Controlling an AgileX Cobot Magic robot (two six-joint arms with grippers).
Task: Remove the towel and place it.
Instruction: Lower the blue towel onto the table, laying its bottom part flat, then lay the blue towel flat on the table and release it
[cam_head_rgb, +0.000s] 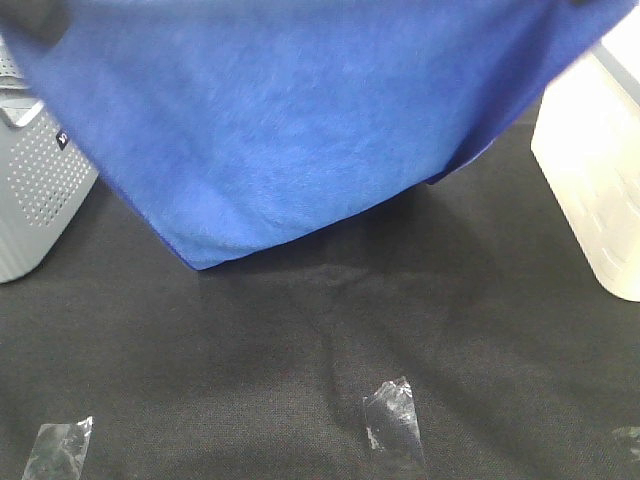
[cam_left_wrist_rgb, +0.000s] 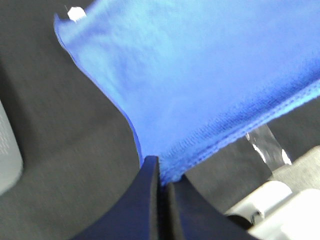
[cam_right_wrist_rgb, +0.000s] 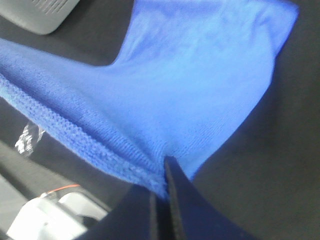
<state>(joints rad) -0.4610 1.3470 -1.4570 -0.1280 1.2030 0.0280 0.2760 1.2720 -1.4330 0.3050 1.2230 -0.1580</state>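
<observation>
Two grips are held at once. The left pincer (cam_left_wrist_rgb: 160, 172) is clamped on the stitched hem at one end of the towel (cam_head_rgb: 300, 120), and the right pincer (cam_right_wrist_rgb: 162, 172) is clamped on the hem at the other end. In each wrist view, blue cloth is seen nipped between narrow jaws. The towel is held in the air between the two arms and spread wide, with its middle sagging toward the black surface (cam_head_rgb: 300, 360). Whether the lowest fold touches that surface cannot be told from the high view. A small white tag (cam_left_wrist_rgb: 76, 13) is seen at a free corner on the left arm's side.

The step in hand is judged to be the carry toward laying the towel down. Only a thin strip of hem is caught in each pincer, so a firm grip is needed and jerks are best avoided. The arms should be moved together at an even pace, so that the cloth is neither pulled taut nor allowed to bunch. The hanging edge should be watched and kept from being dragged against the grey basket (cam_head_rgb: 35, 190) on the left or the white bin (cam_head_rgb: 600, 160) on the right. For the lowering, the free far edge is best set down first on the open surface, short of the clear tape scraps (cam_head_rgb: 395, 420) near the front. The hem should be released only once the cloth's weight is borne from below.
</observation>
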